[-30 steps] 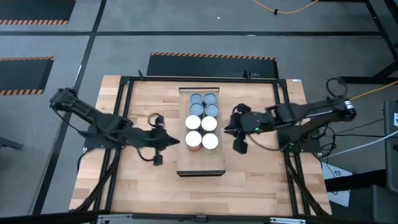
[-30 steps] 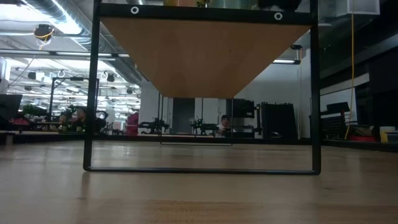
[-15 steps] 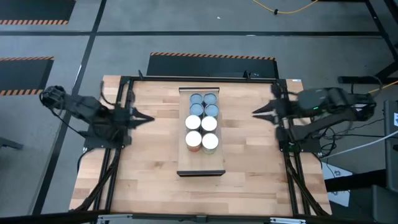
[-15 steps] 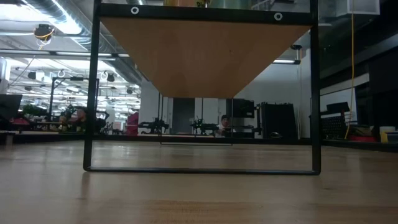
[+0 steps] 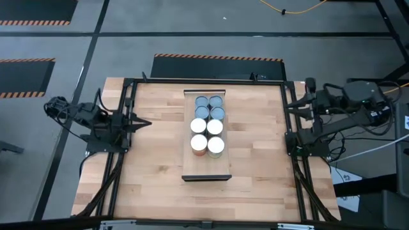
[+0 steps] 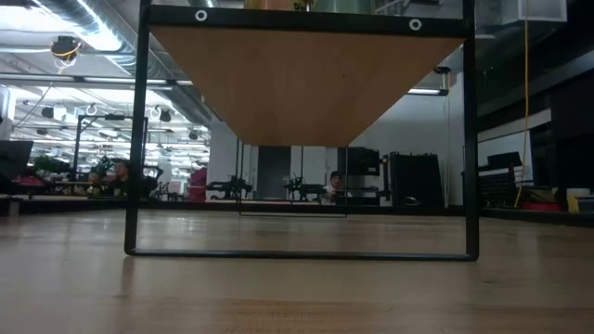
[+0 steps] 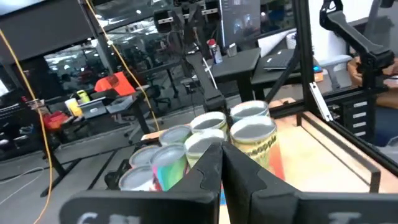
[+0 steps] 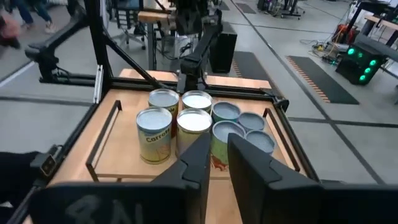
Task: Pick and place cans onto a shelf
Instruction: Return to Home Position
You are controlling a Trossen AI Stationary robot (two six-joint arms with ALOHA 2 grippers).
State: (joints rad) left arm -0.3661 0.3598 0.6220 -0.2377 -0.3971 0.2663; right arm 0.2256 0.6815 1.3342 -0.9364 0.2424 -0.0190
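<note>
I see all eight small silver- and white-topped tin cans standing on the long pale-wood shelf; my left hand clenched empty, right hand slightly parted, empty; nothing left.

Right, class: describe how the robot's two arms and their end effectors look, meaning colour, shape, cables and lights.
Both arms are dark, slim and jointed, with black cables looping along them. The left end effector tapers to a pointed tip; in its wrist view the two fingers are matte black, angular wedges. The right end effector has similar black fingers. A small green light shows near the base of the right arm, and printed letters show on both grippers.
</note>
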